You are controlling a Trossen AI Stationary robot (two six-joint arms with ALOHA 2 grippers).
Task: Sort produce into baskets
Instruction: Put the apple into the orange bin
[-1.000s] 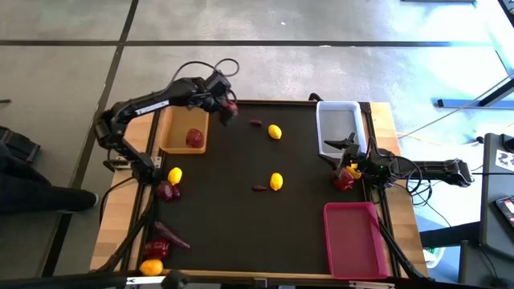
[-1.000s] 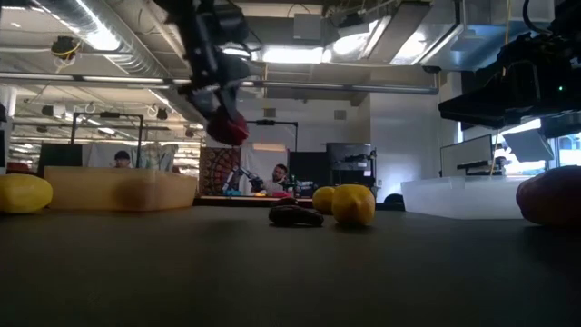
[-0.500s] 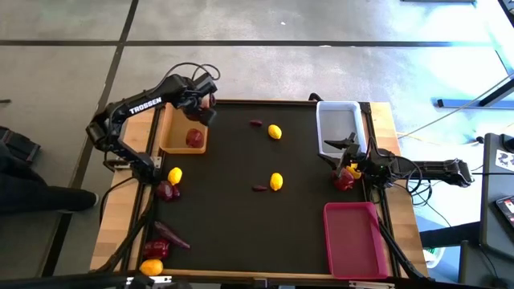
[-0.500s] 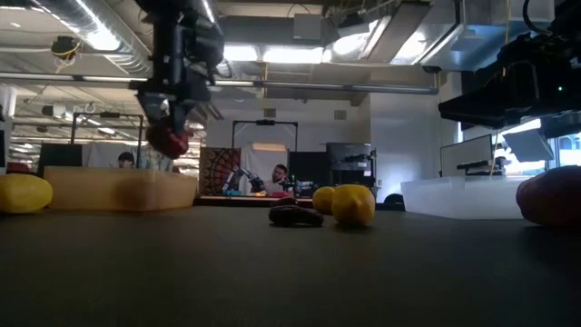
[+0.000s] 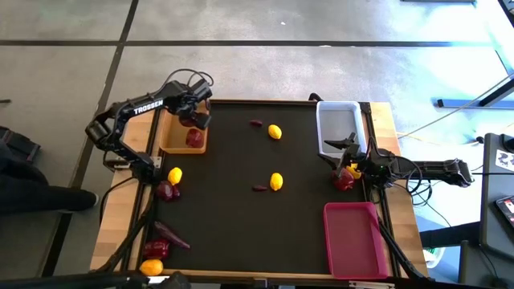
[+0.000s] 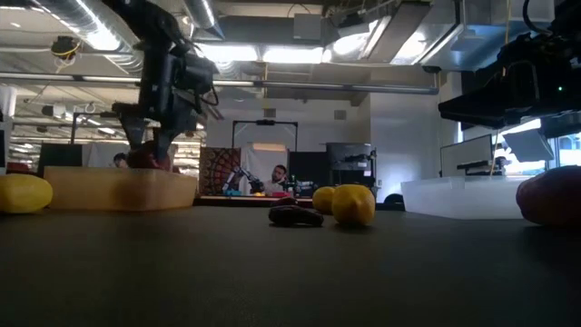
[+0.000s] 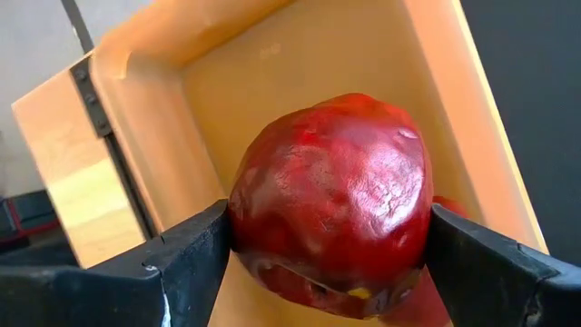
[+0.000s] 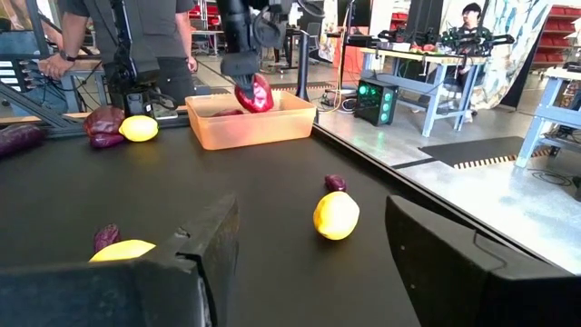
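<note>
Produce is being sorted, and a dark red round fruit (image 5: pixel 190 120) is hanging over the tan plastic basket (image 5: pixel 170 143) at about 10 o'clock on the tabletop (image 5: pixel 241 217), seen from the high view. The left gripper (image 5: pixel 193 119) is holding it above another red fruit (image 5: pixel 193 138) already lying inside. The right gripper (image 5: pixel 347 156) is waiting at 3 o'clock beside the white basket (image 5: pixel 337 120), over a red fruit (image 5: pixel 344 181). The magenta basket (image 5: pixel 353 241) is sitting at 5 o'clock. Yellow fruits (image 5: pixel 275 182) are lying loose near the centre.

From the low view, the left gripper (image 6: pixel 150 150) is dipping just inside the tan basket's rim (image 6: pixel 118 189).

In the left wrist view, both fingers (image 7: pixel 182 263) are pressing against the fruit's sides (image 7: pixel 331 204), clamped tight.

In the right wrist view, the waiting gripper's fingers (image 8: pixel 195 259) are standing wide apart, holding nothing.

Judging from this, the drop-off step is under way; the next move is calling for the fingers to part so the fruit settles into the basket.
</note>
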